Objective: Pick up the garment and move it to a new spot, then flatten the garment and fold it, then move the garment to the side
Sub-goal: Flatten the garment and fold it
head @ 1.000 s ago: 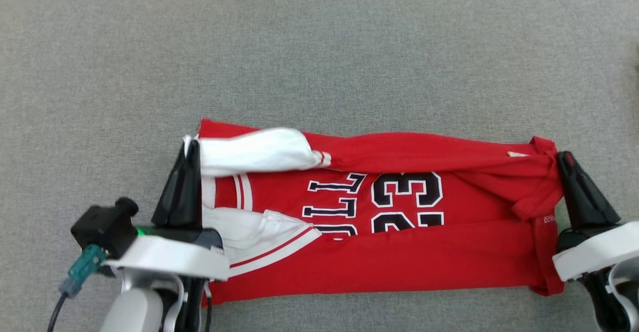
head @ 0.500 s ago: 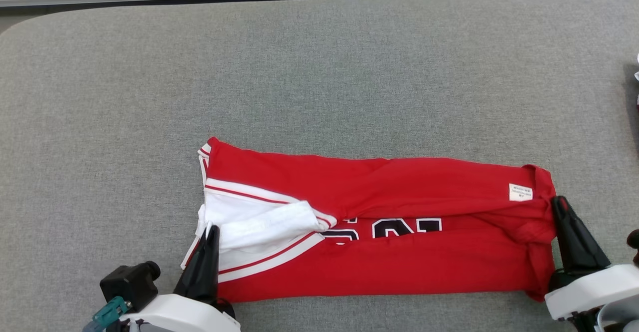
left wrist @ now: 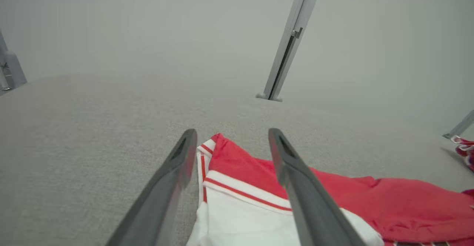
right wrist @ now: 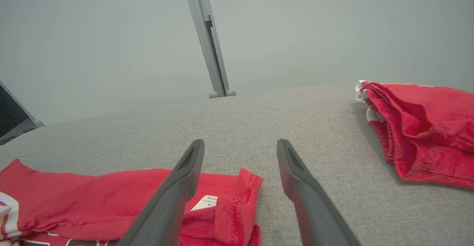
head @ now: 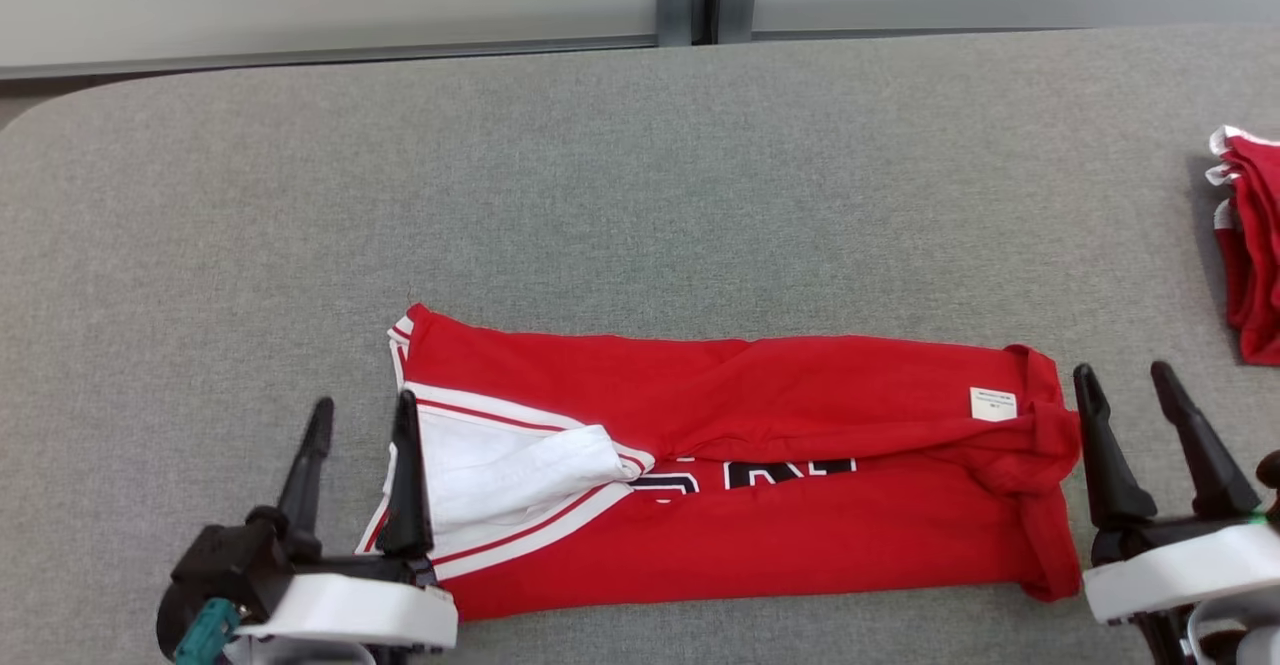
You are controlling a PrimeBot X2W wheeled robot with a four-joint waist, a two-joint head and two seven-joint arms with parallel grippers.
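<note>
Where the grey counter [head: 600, 145] lies nearest the robot: one red jersey [head: 800, 545], folded lengthwise into a long band, with white trim at its left end and a small white label [head: 993, 403] near its right.
Left claw [head: 363, 401]: fingers spread, empty, set over the jersey's left edge.
Right claw [head: 1121, 369]: fingers spread, empty, at the right end.
Stack of red garments [head: 1255, 275]: counter's far right.
</note>
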